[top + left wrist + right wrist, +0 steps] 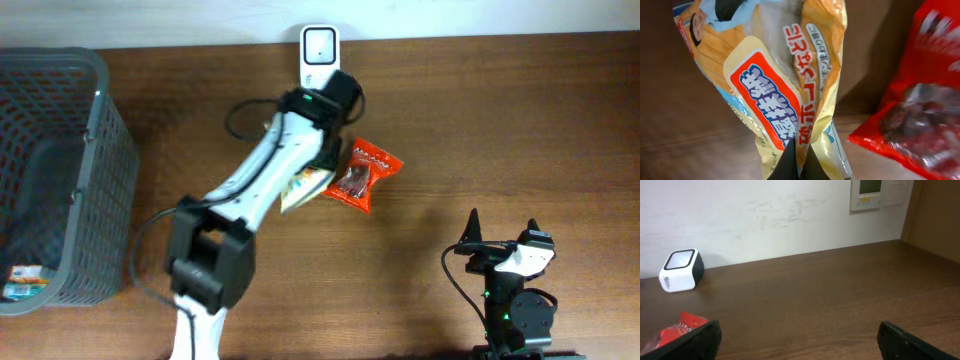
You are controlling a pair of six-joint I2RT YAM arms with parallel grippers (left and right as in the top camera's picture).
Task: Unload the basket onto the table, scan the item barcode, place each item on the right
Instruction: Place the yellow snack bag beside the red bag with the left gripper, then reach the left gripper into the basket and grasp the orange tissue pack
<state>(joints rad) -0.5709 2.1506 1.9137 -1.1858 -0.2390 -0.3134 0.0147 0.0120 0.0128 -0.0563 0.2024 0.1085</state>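
My left gripper (799, 150) is shut on the lower edge of a yellow cleaning wipes packet (775, 85) with red and blue print, which fills the left wrist view. From overhead the packet (303, 188) hangs under the left arm, a short way in front of the white barcode scanner (319, 52) at the table's far edge. No barcode shows on the packet. A red snack packet (362, 175) lies on the table just right of it. My right gripper (503, 232) stands open near the front right, nothing between its fingers (695, 342).
A grey mesh basket (60, 170) stands at the left edge with a small packet (22, 280) inside. In the right wrist view the scanner (682, 270) sits against the white wall, the red packet (675, 330) lies low left, and a wall panel (880, 192) hangs above.
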